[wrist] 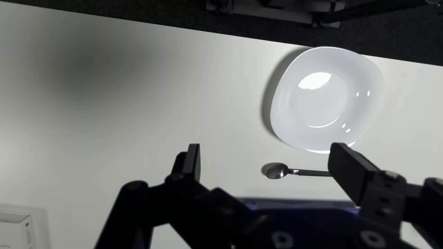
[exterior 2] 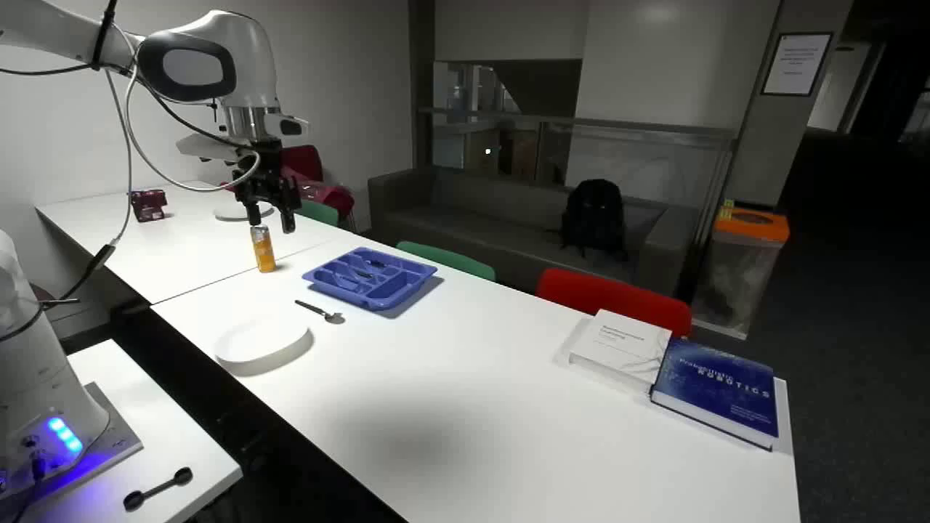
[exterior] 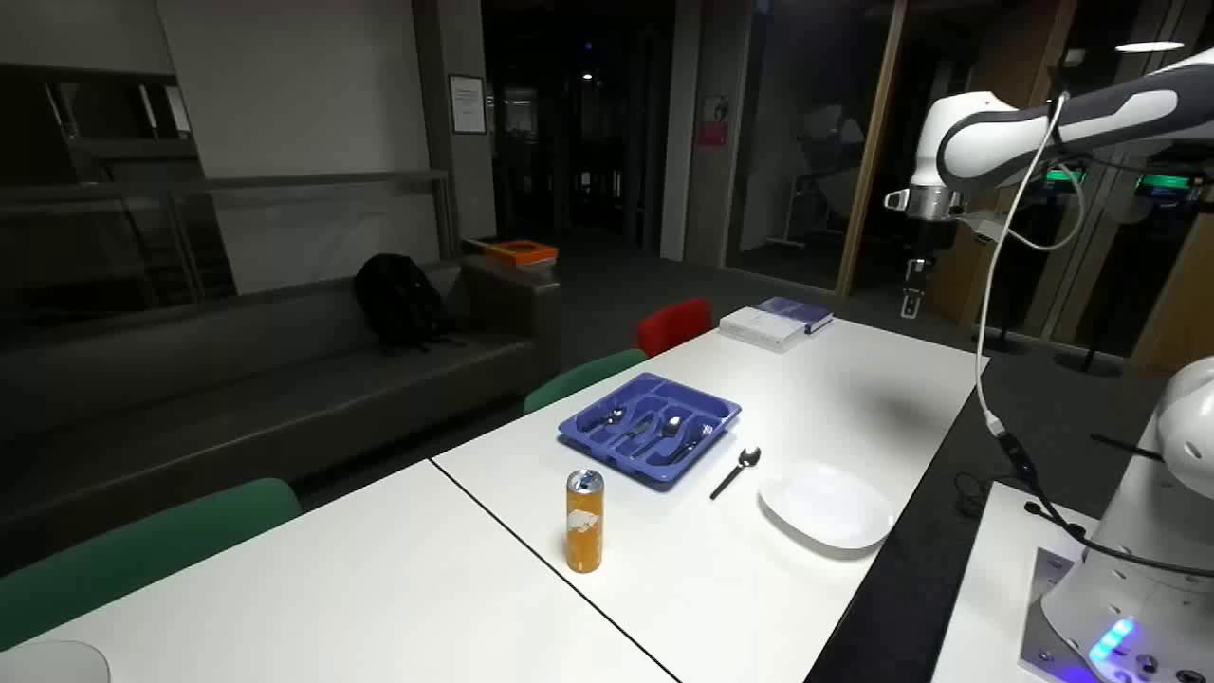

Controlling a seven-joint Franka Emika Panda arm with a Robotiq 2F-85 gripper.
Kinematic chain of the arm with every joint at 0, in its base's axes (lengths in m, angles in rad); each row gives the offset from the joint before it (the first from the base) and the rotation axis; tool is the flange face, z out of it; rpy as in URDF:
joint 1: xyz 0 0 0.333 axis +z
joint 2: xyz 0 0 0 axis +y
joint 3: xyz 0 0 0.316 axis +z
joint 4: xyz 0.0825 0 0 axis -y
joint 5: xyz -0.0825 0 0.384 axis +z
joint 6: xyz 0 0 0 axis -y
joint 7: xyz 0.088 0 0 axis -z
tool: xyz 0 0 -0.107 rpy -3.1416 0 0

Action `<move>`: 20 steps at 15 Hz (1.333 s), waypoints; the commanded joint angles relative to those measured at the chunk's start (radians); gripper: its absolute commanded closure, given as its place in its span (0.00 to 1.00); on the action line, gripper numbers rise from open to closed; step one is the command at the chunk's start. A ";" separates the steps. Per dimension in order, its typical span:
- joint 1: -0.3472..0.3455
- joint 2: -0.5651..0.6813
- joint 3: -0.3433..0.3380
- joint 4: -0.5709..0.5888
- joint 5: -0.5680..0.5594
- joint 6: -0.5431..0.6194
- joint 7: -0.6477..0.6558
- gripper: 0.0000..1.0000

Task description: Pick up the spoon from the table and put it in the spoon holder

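Observation:
The spoon (exterior: pixel 748 457) lies on the white table (exterior: pixel 835 379) between the blue cutlery tray and the plate. It also shows in an exterior view (exterior 2: pixel 333 317) and, bowl toward the left, in the wrist view (wrist: pixel 277 171). The right finger hides its handle end there. The spoon holder, the blue divided tray (exterior 2: pixel 338 293), holds several pieces of cutlery, visible in an exterior view (exterior: pixel 616 460). Only a strip of it shows behind my gripper in the wrist view. My gripper (wrist: pixel 264 154) is open and empty, pointing down, high above the table in both exterior views (exterior: pixel 910 308) (exterior 2: pixel 271 221).
A white plate (exterior: pixel 825 503) stands near the table edge, close to the spoon (wrist: pixel 325 103). An orange can (exterior: pixel 584 522) stands upright beside the tray (exterior 2: pixel 263 250). A white book (exterior 2: pixel 621 341) and a blue book (exterior 2: pixel 716 392) lie at the table's end. Chairs line the far side.

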 commanded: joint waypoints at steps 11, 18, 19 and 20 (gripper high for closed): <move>0.022 0.003 0.044 -0.031 -0.043 -0.026 -0.103 0.00; 0.129 0.002 0.127 -0.086 -0.050 -0.024 -0.265 0.00; 0.144 0.002 0.133 -0.083 -0.051 -0.031 -0.300 0.00; 0.157 0.001 0.137 -0.079 -0.051 -0.034 -0.341 0.00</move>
